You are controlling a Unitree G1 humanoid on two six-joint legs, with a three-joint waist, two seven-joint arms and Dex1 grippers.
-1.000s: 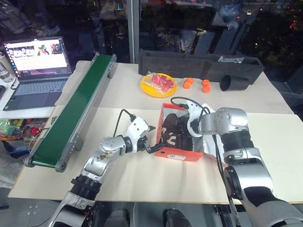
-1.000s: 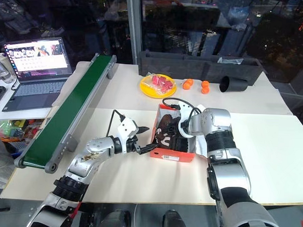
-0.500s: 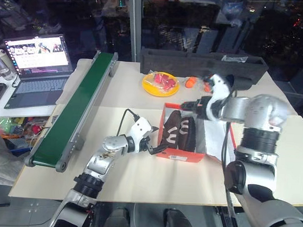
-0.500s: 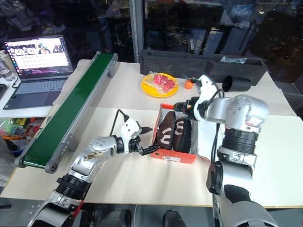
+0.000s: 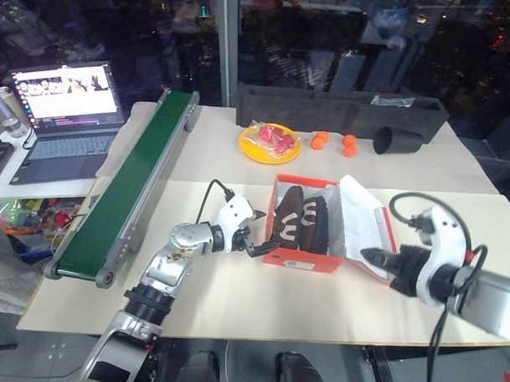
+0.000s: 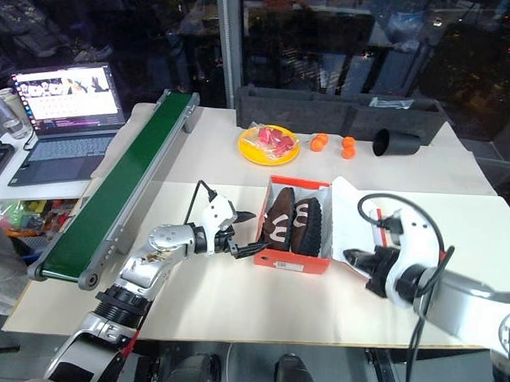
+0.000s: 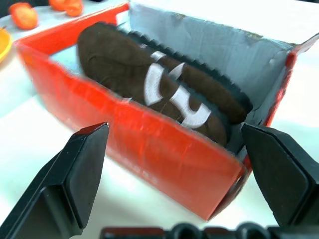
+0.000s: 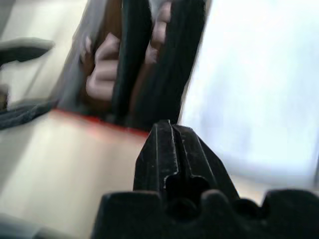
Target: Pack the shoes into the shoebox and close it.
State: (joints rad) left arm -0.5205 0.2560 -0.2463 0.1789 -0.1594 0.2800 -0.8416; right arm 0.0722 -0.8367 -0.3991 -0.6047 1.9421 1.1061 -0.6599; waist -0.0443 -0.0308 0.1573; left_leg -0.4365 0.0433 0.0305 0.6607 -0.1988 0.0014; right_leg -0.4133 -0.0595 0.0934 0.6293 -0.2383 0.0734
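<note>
Table point(image 5: 234, 316): pale top carrying the whole scene.

Shoebox point(image 5: 303, 260): red-orange, open, standing near the table's middle, its long axis running away from the robot. Its lid point(image 5: 365, 218) is folded out flat on the robot's right of the box, white inside face up, hinged along the right long wall.

Shoes point(image 5: 302, 221): both dark brown shoes lie inside the box side by side, toes toward the far end, parallel to the box's long axis; packing appears done, closing is left.

Right gripper point(image 5: 376, 256): fingers pressed together and empty, hanging just off the lid's near edge, pointing forward and leftward at the box. The lid lies directly ahead of it, between it and the box.

Left gripper point(image 5: 255, 244): fingers spread wide, holding nothing, straddling the box's near left corner without a visible clamp; in the left wrist view the red wall sits between the two fingers point(image 7: 79, 169).

Deciding relation, as a judgement: the lid's free edge lies on the right, so the right gripper is the nearer one to lift it and swing it leftward over the shoes, while the left gripper is placed to steady the box against sliding.
</note>
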